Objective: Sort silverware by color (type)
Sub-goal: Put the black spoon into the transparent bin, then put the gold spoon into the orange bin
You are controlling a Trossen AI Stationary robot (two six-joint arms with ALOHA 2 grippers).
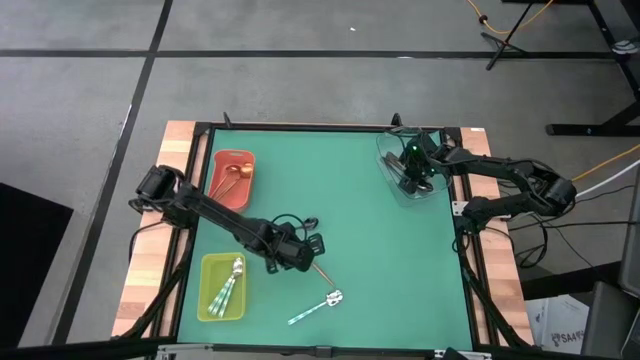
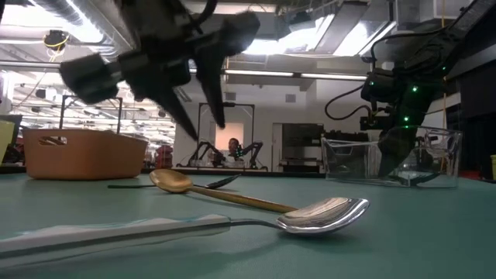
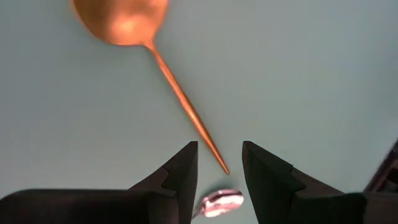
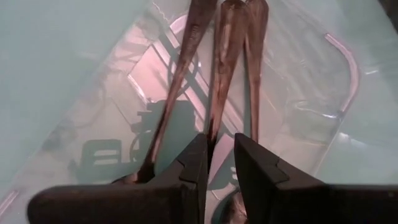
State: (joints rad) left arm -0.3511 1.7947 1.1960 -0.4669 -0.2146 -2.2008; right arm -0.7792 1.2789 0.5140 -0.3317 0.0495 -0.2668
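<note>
We find the left gripper point(image 3: 219, 171) above the green mat point(image 1: 350, 200), fingers apart and empty, straddling the handle tip of a copper spoon point(image 3: 161, 68). The right gripper point(image 4: 219, 163) sits in the clear tray point(image 1: 408, 172), slightly parted over dark spoons point(image 4: 233, 43), gripping none.

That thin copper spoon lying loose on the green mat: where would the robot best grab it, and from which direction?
Probably on the thin handle, from straight above. The copper spoon lies flat on the mat, so only a top-down approach lets fingers close on either side of it. The left gripper hangs over the handle's tip, fingers open to both sides; slightly further up the handle may hold more securely.
</note>
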